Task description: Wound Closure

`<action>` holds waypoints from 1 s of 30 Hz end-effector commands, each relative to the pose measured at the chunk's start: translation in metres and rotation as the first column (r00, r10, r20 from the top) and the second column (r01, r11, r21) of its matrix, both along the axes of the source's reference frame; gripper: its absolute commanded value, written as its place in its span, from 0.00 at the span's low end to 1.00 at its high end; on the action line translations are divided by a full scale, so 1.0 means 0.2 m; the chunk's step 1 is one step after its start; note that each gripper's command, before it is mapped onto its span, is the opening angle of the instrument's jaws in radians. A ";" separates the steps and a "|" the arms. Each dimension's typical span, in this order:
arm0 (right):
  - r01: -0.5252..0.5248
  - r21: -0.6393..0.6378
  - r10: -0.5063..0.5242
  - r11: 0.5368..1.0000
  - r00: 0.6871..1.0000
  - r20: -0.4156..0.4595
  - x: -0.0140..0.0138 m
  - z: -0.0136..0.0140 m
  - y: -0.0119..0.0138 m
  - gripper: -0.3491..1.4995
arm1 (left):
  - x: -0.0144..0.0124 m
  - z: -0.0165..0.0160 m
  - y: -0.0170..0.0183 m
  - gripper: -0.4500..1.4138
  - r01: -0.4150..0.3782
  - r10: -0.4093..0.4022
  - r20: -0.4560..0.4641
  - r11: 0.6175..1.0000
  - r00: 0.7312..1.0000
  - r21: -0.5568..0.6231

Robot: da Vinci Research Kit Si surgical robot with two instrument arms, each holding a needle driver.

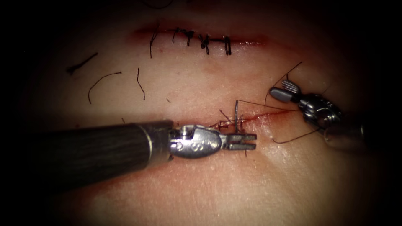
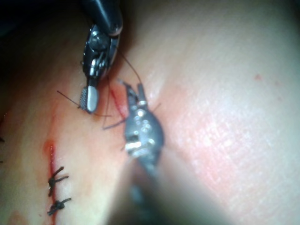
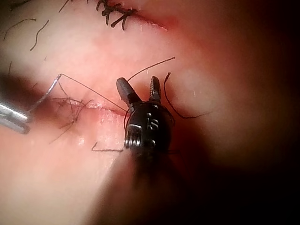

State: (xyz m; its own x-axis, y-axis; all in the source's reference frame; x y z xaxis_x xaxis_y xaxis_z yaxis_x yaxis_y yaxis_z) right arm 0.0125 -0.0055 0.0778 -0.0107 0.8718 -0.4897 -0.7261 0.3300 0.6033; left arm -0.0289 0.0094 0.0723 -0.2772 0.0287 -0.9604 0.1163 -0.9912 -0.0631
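Note:
The left tool (image 1: 250, 141) lies across the near cut (image 1: 272, 114), its jaws slightly open beside the needle (image 1: 237, 115) near its lower end. The needle stands steeply above the cut; I cannot tell whether its lower end touches the tissue (image 1: 217, 184). Thread (image 1: 264, 105) runs from the needle's top rightward toward the right tool (image 1: 277, 86), which hovers right of the needle, open and holding nothing. In the right wrist view the right tool (image 3: 137, 80) is spread, with the thread (image 3: 93, 91) passing beside it to the needle (image 3: 47, 96). The left wrist view shows the left tool (image 2: 131, 85).
A second cut (image 1: 201, 39) farther back is closed with several dark stitches. Loose cut ends of thread (image 1: 100, 81) lie on the tissue at the left. Thread ends (image 1: 226, 121) bristle at the near cut, and a slack loop (image 1: 293, 139) lies below the right tool. Red fluid stains the cut.

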 end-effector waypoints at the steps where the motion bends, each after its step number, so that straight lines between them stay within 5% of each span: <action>1: 0.001 0.002 -0.001 1.000 1.000 -0.005 0.007 0.003 -0.001 0.72 | -0.003 0.003 -0.001 0.00 -0.001 0.001 0.002 1.000 1.000 0.001; 12: 0.002 0.015 -0.002 1.000 1.000 -0.010 0.011 0.002 0.008 0.68 | -0.001 0.003 -0.002 0.00 -0.007 0.007 0.006 1.000 1.000 0.002; 13: 0.006 0.016 -0.006 1.000 1.000 -0.012 0.011 0.002 0.008 0.58 | 0.000 0.003 -0.002 0.00 -0.007 0.007 0.006 1.000 1.000 0.002; 15: 0.023 0.016 -0.023 1.000 1.000 -0.018 0.010 0.002 0.007 0.08 | 0.000 0.003 -0.002 0.00 -0.007 0.007 0.006 1.000 1.000 0.002; 16: 0.042 0.003 -0.042 0.999 0.999 -0.008 0.010 0.002 0.006 0.00 | 0.000 0.003 -0.002 0.00 -0.008 0.008 0.007 1.000 1.000 0.002; 23: 0.083 -0.017 -0.082 0.996 0.996 0.028 0.011 -0.004 0.001 0.00 | 0.003 0.004 0.006 0.00 0.029 -0.028 -0.021 0.999 0.999 0.034; 30: 0.107 -0.046 -0.104 0.993 0.992 0.064 0.012 -0.012 -0.008 0.00 | 0.007 0.008 0.038 0.00 0.129 -0.123 -0.070 0.988 0.990 0.081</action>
